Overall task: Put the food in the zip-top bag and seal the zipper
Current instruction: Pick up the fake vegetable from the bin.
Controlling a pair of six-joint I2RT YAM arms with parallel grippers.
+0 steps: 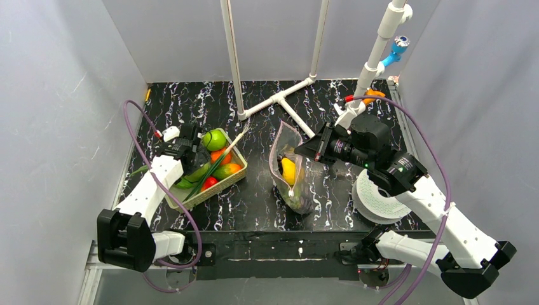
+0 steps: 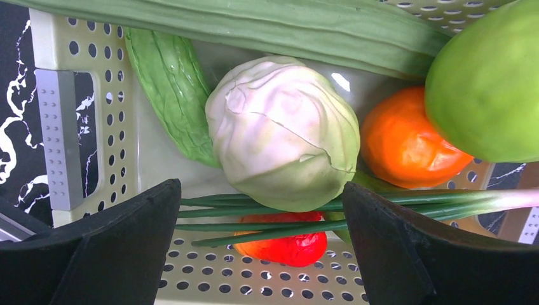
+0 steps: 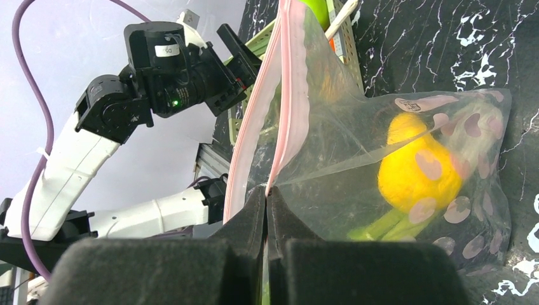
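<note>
The clear zip-top bag (image 1: 289, 171) stands on the black table, holding a yellow piece (image 1: 288, 170) and green stalks low down. My right gripper (image 1: 304, 150) is shut on the bag's mouth edge; in the right wrist view its jaws (image 3: 267, 197) pinch the pinkish zipper (image 3: 289, 95), and the mouth gapes. My left gripper (image 1: 197, 141) is open over the basket (image 1: 216, 190). In the left wrist view its fingers (image 2: 262, 254) flank a pale cabbage (image 2: 283, 130), leek stalks (image 2: 286, 219) and a red piece (image 2: 286, 244). An orange piece (image 2: 407, 146) and a green apple (image 2: 486, 82) lie beside them.
A white pipe frame (image 1: 279, 98) stands at the back middle of the table. A white disc (image 1: 378, 197) lies under the right arm. An orange object (image 1: 374, 95) sits at the back right. Grey walls close in on both sides.
</note>
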